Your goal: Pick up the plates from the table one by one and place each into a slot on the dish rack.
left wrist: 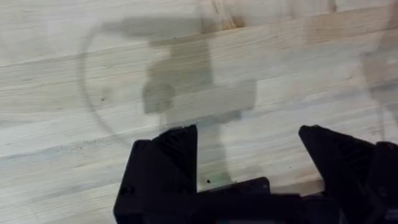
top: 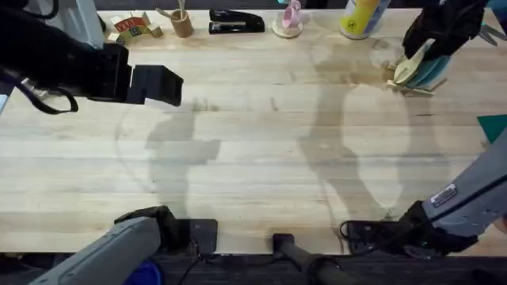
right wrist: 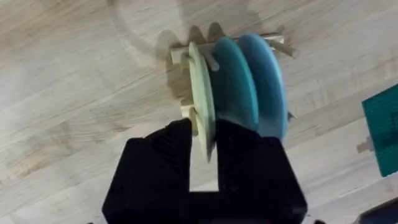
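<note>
R claw (right wrist: pixel 211 146) was clamped on the rim of the cream plate (right wrist: pixel 202 93), w/ one finger each side of the edge. The plate stood upright in the end slot (right wrist: pixel 194 115) of the dish rack (right wrist: pixel 180 57), just beside two teal plates (right wrist: pixel 249 81) already racked in adjacent slots. In the overhead view the R claw (top: pixel 428 49) sat over the rack (top: pixel 412 85) at the far right of the worktop (top: pixel 253 142).

Step in hand, by judgement: final seating of the cream plate; insertion appeared near complete. Whether the lower rim had bottomed between the pegs could not be confirmed, since the claw hid part of it.

Next move req'd, approx.: open the fingers just enough to free the rim, then retract straight up along the plate's plane. Avoid sideways drift; the nearest teal plate stood close and could be knocked.

L claw (left wrist: pixel 249 155) was spread wide and empty, held above bare worktop (left wrist: pixel 124 74) on the left side, well apart from the rack. No further plates lay on the visible worktop. Misc. clutter, incl. a stapler (top: pixel 236 21), lined the far edge.
</note>
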You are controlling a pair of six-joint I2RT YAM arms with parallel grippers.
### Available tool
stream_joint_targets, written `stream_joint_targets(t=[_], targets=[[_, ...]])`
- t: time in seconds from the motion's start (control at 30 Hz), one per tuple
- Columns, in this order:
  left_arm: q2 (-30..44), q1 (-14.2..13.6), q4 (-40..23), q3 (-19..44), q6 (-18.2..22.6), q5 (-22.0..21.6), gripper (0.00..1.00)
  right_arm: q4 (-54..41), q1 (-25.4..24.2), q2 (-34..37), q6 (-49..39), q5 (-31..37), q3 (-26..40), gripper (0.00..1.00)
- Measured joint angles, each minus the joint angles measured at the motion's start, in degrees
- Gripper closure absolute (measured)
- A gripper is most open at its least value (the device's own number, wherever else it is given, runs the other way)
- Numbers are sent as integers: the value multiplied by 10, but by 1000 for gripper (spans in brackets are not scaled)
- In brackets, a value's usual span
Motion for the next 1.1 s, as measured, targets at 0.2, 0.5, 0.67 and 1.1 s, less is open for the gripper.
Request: stream_joint_targets(t=[0.2, 0.5, 0.67, 1.1], targets=[[0, 0, 0, 0, 0, 0, 7, 0, 0, 0, 0, 0, 0, 763], [0, 0, 0, 0, 0, 0, 8, 0, 0, 0, 0, 0, 0, 728], [0, 0, 0, 0, 0, 0, 7, -1, 0, 0, 0, 0, 1, 721], [0, 0, 2, 0, 0, 0, 6, -50, 0, 0, -17, 38, 96, 713]])
